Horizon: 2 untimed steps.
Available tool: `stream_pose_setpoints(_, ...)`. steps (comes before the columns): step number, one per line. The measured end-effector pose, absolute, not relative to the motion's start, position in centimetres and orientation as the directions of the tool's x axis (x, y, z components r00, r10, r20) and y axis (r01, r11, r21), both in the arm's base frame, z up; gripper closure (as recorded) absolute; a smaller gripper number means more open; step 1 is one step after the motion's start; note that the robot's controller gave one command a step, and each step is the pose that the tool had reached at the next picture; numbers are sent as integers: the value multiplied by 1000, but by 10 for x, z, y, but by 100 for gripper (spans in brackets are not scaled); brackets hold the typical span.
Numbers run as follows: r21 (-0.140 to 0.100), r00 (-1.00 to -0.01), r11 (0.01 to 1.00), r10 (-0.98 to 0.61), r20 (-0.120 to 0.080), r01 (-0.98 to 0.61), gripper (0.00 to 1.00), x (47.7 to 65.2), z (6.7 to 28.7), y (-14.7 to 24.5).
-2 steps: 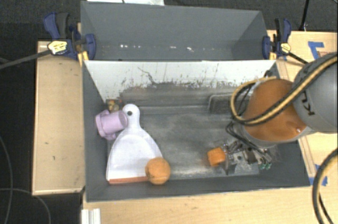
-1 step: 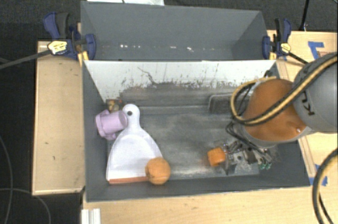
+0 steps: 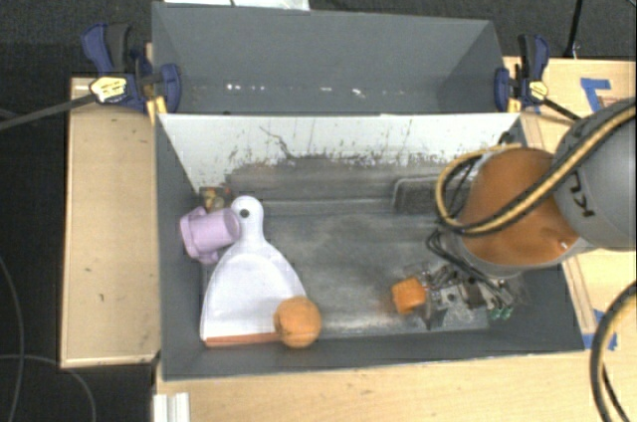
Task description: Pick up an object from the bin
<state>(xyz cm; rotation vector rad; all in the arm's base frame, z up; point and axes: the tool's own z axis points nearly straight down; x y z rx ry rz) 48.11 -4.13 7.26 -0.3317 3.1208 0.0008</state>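
1. On the left of the grey metal bin (image 3: 348, 246), a lilac cup (image 3: 207, 232) is seen lying close to the left wall.
2. Just behind the cup, at the foot of the back wall, a small brownish thing (image 3: 211, 199) is made out. Its kind cannot be told.
3. Next comes a white dustpan (image 3: 244, 286), laid flat on the floor. Its rounded handle is pointed toward the back wall and touches the cup, and its wide edge is turned toward the front wall.
4. An orange ball (image 3: 298, 322) is found at the dustpan's front right corner, resting against it.
5. Further right, a dark grey oblong piece (image 3: 418, 195) is seen lying along the back wall, well apart from the ball.
6. Right of centre and toward the front, a small orange block (image 3: 406, 295) is spotted alone on the bin floor.
7. The gripper (image 3: 450, 299) is seen down at the floor, just beside the block on its right. How far the gripper is spread cannot be told, and whether the block is touched or pinched cannot be told either.
8. Above the gripper, the orange wrist cover (image 3: 508, 211) is seen ringed by looped cables (image 3: 468, 173), with the arm entering from the right.
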Motion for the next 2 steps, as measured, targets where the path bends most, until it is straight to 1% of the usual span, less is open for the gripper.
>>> stream_pose_setpoints(1,1,-978,978,-210,1,-210,100,480,82,-41)
stream_pose_setpoints(2,3,-978,978,-210,6,-210,100,479,97,-41)
